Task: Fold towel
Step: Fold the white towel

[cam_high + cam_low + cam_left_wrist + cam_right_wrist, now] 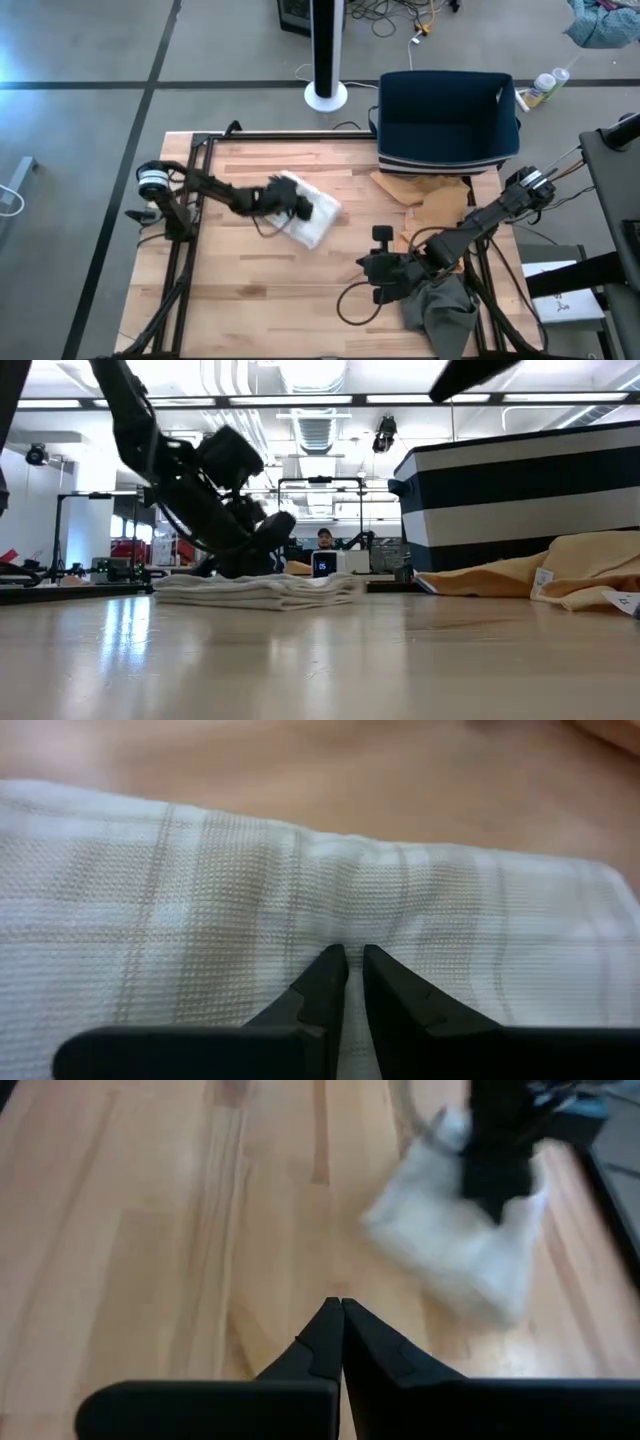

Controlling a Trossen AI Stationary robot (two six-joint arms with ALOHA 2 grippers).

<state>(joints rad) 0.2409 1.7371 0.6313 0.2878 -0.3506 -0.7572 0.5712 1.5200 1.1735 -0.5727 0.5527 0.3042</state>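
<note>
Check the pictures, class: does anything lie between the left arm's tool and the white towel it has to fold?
Nothing visible does. The left tool is right down on the white towel, its fingers nearly closed on the cloth. The tan cloth and the striped bin lie off to one side.

One white towel [312, 215] under the left claw [297, 208]; one tan cloth [432, 200], one grey cloth [445, 308] and one bin [447, 120] by the right claw [372, 272].
</note>
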